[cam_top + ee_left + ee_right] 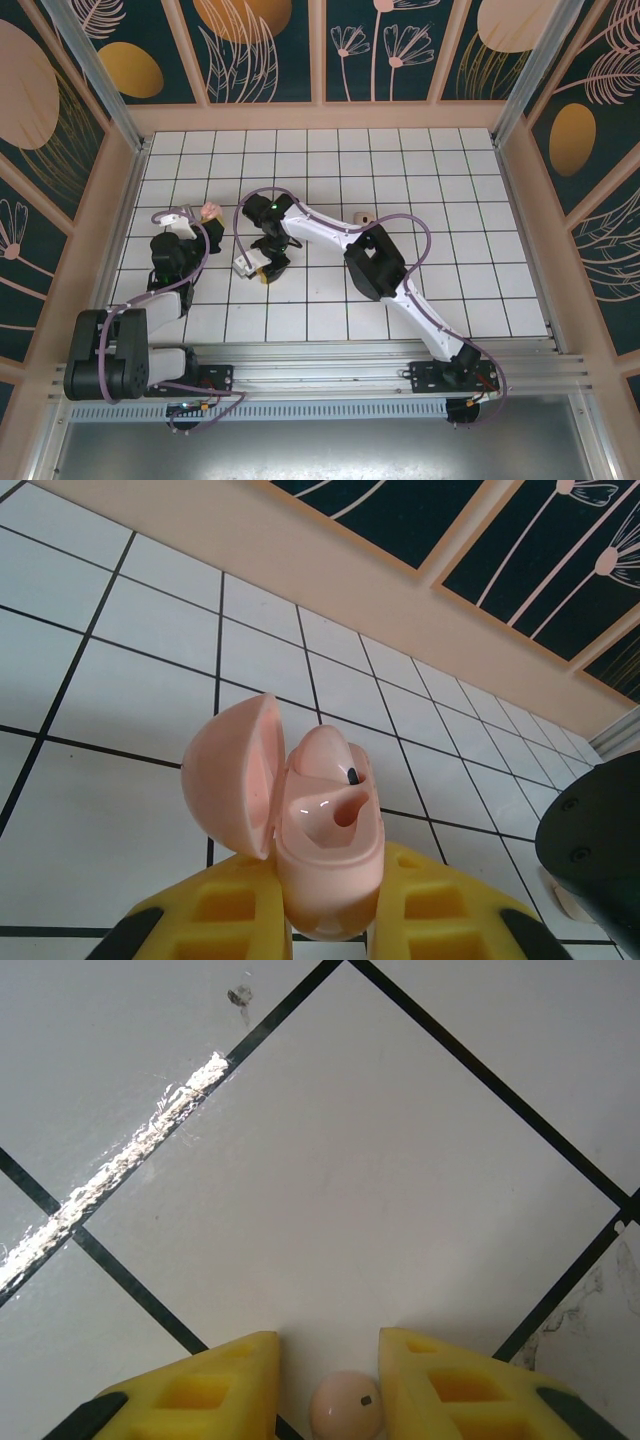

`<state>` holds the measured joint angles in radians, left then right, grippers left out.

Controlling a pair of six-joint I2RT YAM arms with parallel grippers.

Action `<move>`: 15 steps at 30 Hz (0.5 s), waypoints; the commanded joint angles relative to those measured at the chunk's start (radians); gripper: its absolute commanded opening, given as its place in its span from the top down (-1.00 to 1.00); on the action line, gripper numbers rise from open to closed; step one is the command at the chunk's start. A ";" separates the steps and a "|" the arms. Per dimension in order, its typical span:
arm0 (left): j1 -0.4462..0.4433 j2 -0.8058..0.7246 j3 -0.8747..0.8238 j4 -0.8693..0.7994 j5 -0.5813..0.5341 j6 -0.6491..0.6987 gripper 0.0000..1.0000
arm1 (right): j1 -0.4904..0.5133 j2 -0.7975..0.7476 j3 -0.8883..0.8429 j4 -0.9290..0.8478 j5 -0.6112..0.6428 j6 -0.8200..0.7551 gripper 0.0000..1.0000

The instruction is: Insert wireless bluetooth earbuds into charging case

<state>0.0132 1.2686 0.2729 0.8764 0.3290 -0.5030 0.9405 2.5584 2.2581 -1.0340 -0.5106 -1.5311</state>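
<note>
Pinching the open charging case point(330, 835) low in the left wrist view, the left gripper point(330, 880) is clamped tight on it. Glossy pink shell, domed lid flipped left, seated earbud point(325, 752) in back, one socket empty. Bottom middle of the right wrist view, the right gripper point(328, 1345) sits narrowly spread around the loose earbud point(347, 1405), with a gap on one side. It looks smooth, round and slippery, so I'd center it and squeeze gently.

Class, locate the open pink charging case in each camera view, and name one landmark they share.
Top external: charging case, left of centre.
Left wrist: lower centre, lid open, between yellow fingers.
Right wrist: an earbud, bottom centre.
Shared landmark: white tiles, black lines.
</note>
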 commanded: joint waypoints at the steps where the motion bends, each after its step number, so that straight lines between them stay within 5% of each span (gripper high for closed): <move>1: 0.007 -0.021 0.025 -0.007 0.007 0.021 0.70 | 0.003 0.028 0.035 -0.025 0.045 0.011 0.34; 15: 0.007 -0.026 0.027 -0.007 0.018 0.031 0.70 | 0.000 0.012 0.037 -0.017 0.088 0.031 0.46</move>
<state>0.0132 1.2610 0.2749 0.8619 0.3321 -0.4984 0.9409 2.5584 2.2711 -1.0397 -0.4648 -1.5089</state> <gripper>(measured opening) 0.170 0.281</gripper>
